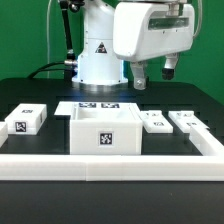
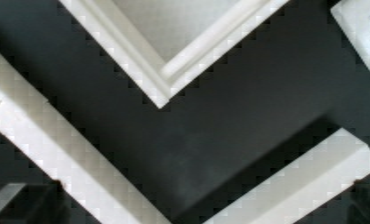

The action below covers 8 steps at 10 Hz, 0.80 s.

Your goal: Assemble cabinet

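White cabinet body sits at lower centre of the exterior view, and the end effector, fingers apart and empty at upper right, could knock the small tagged panel below it when descending.

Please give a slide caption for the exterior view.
Open gripper raised over the table; cabinet at centre, small tagged pieces on both sides.

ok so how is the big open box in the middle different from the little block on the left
The box is much bigger than the block. The box is hollow and open on top; the block looks closed and flat-topped. The box sits in the middle, the block off to the exterior view's left. Both are white, carry a black-and-white tag and rest on the dark table.
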Tool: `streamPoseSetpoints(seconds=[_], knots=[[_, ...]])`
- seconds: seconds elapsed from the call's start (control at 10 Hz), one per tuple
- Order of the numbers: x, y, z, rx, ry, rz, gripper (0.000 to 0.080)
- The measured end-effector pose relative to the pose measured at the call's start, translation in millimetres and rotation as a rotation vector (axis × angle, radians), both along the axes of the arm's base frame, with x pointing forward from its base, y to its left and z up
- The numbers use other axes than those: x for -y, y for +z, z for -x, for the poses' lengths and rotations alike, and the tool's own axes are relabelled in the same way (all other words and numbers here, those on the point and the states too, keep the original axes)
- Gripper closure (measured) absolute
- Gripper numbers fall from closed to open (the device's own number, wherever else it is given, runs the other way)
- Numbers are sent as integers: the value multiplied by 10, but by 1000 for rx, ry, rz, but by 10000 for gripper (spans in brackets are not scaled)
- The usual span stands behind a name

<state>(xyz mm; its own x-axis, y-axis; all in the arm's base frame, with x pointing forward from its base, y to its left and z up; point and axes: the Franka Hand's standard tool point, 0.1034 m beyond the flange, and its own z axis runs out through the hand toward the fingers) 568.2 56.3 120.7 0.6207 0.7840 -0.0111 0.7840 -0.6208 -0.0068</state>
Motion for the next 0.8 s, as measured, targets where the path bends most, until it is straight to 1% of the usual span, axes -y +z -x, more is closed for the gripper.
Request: streamPoseSetpoints(seconds=[0.3,0.5,0.6,0.8], knots=[[5,-9,-1,10,20,-2,1],[79,-109,76,39,182,-5,1],[100,-141,102,33,251,-4,1],[131,-167,123,21,271,-3,1]])
